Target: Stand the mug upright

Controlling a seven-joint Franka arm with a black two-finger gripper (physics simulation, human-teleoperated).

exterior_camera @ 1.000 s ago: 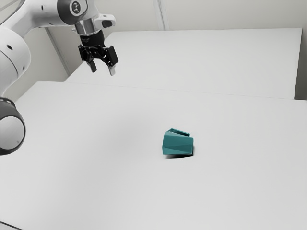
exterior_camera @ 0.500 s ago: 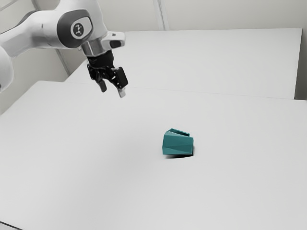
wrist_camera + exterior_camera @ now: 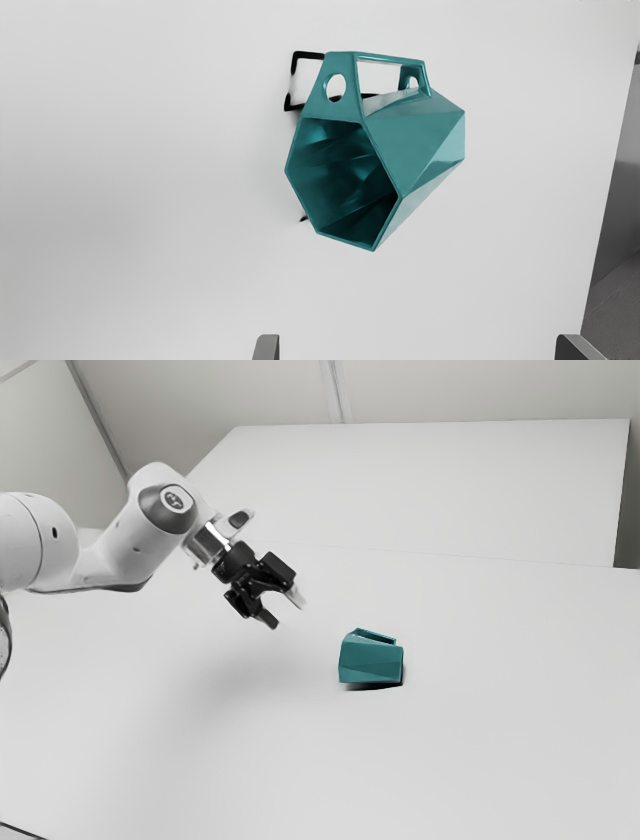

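In the exterior view my black gripper [image 3: 284, 612] hangs tilted above the table, up and to the left of the teal mug [image 3: 370, 660]. The mug lies on its side on the white surface, apart from the fingers. From the wrist view, the faceted mug [image 3: 415, 135] shows its open mouth toward my hand, with its handle on one side. My gripper [image 3: 417, 345] stands open there, its two fingertips far apart with nothing held between them.
The mug rests on a broad white table [image 3: 500, 750]. Beyond it in the exterior view stands another white surface [image 3: 430, 485]. A table edge with grey floor [image 3: 615, 300] past it appears in the wrist view.
My hand has come down and toward the exterior view's right, nearer to the mug, and has tilted on the way. The mug lies where it was.
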